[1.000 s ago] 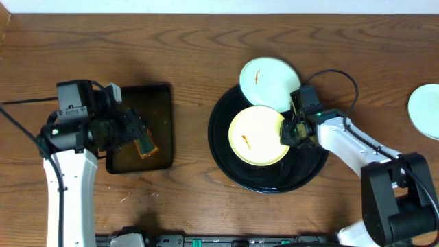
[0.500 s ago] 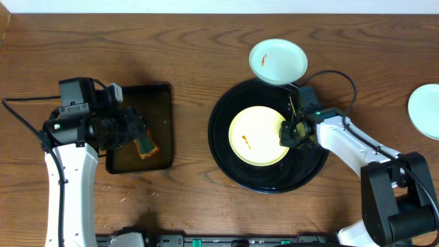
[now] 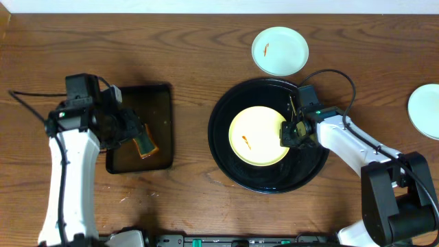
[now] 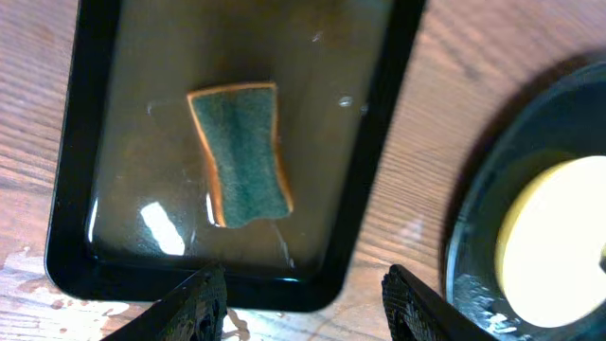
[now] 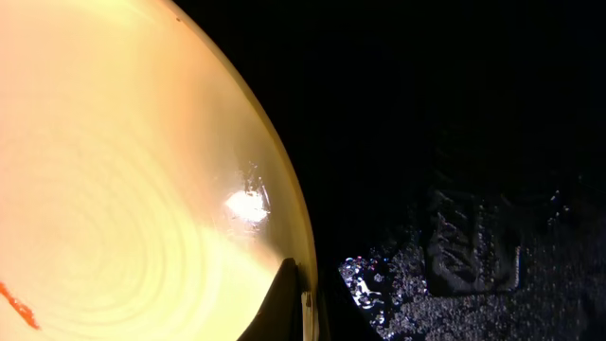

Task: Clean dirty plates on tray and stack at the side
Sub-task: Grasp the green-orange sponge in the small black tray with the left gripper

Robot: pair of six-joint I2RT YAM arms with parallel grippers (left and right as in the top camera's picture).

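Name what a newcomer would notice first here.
A yellow plate with an orange-red smear sits in the round black tray, right of centre, its edge pinched by the right tool. A smeared mint-green plate lies on the wood beyond it; at left, a sponge lies in a rectangular tray.

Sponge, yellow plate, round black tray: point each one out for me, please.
sponge (image 4: 237,152), left wrist view, middle of its green face.
yellow plate (image 3: 258,132), overhead view, bare centre of the plate.
round black tray (image 3: 230,168), overhead view, bare floor at its lower left.
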